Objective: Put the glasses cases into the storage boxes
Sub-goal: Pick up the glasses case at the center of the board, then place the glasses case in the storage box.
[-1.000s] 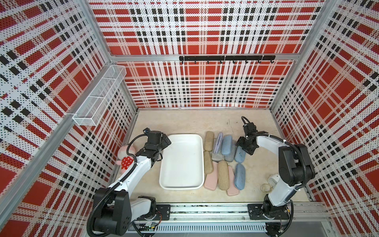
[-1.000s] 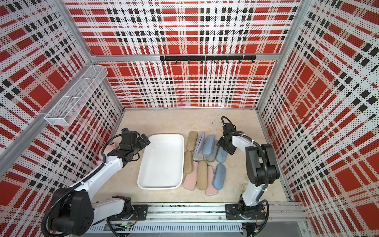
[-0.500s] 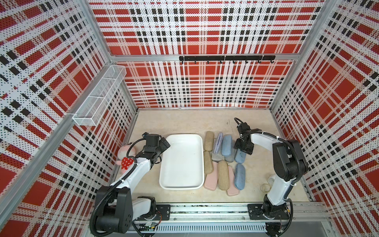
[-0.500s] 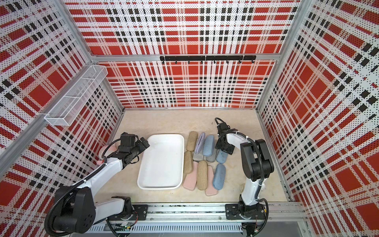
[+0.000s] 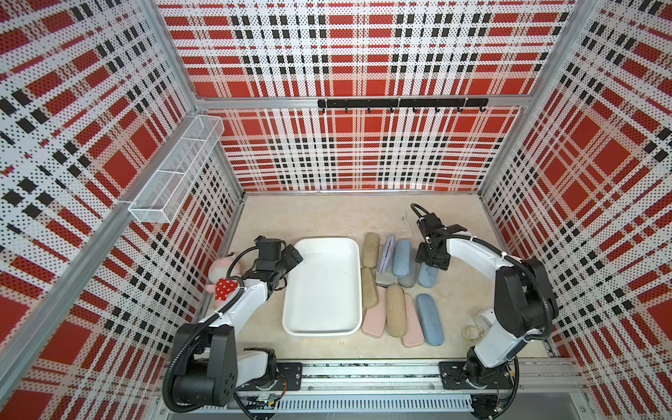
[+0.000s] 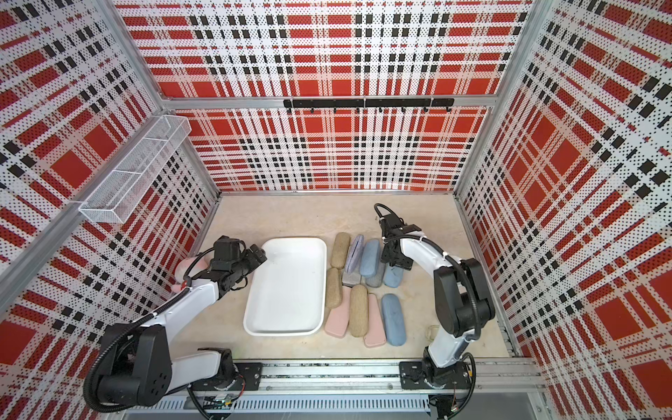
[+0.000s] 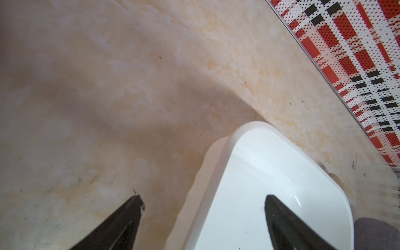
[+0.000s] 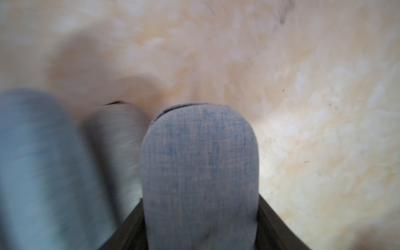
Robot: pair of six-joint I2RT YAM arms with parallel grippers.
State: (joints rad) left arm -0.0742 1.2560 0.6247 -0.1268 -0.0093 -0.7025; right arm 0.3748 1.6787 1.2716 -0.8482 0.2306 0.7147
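Since a second ago, the left gripper is found lowered a little by the white tub, and the right gripper is found raised a little, over the far cases. In both top views the tub is seen with nothing in it, and the glasses cases, all but one held up by the right gripper, are laid on the table just to the tub's right. The left gripper is held at the tub's far left corner. The right gripper is set on a light blue case, the one farthest from the tub in the far row, beside a grey case. In the left wrist view the fingers are spread wide with nothing held. One is seen over the table outside the tub and one over its inside, with the rim between them; contact with the rim cannot be told. In the right wrist view the light blue case is shown sharp and clamped between the two dark, half-closed fingers. The grey case is blurred on its tub side.
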